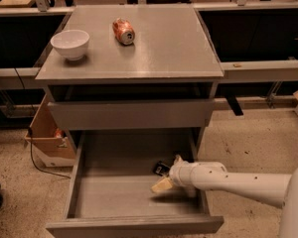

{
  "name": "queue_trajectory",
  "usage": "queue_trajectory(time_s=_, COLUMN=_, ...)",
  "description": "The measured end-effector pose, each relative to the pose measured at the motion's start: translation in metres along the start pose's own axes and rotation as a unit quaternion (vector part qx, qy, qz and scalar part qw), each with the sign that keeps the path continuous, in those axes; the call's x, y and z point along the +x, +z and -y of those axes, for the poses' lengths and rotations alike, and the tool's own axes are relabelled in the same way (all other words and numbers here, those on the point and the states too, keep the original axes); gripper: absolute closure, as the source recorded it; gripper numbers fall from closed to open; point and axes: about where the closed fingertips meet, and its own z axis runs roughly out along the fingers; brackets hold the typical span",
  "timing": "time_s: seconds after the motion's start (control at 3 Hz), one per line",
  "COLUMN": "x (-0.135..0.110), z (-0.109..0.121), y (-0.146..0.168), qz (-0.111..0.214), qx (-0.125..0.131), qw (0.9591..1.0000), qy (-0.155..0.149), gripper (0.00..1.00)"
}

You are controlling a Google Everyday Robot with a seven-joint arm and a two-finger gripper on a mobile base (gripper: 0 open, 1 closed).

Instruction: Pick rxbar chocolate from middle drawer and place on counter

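Grey middle drawer (114,197) pulled out, gripper (169,173) inside, spread open, rxbar chocolate (161,168) just beside it

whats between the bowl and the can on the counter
Nothing: bare counter between bowl and can, in the camera view. The gripper is down in the middle drawer beside the rxbar chocolate.

The small shiny black bar (161,168) lies in the open wide grey metal drawer (114,197), near its right wall. The gripper (167,177) is just beside it. The flat grey worktop (159,53) is above.
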Motion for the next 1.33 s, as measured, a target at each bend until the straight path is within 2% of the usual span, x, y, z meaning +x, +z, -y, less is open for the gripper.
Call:
queue_trajectory(time_s=0.33, x=0.003, z=0.005, y=0.013, qz=0.001, qx=-0.01, qw=1.0, qy=0.0, gripper=0.0)
queue_trajectory(time_s=1.0, x=0.026, z=0.019, y=0.017, qz=-0.01, qx=-0.009, qw=0.9997, qy=0.019, gripper=0.45)
queue_trajectory(time_s=1.33, x=0.029, z=0.022, y=0.013, qz=-0.009, qx=-0.004, qw=0.9997, qy=0.021, gripper=0.69)
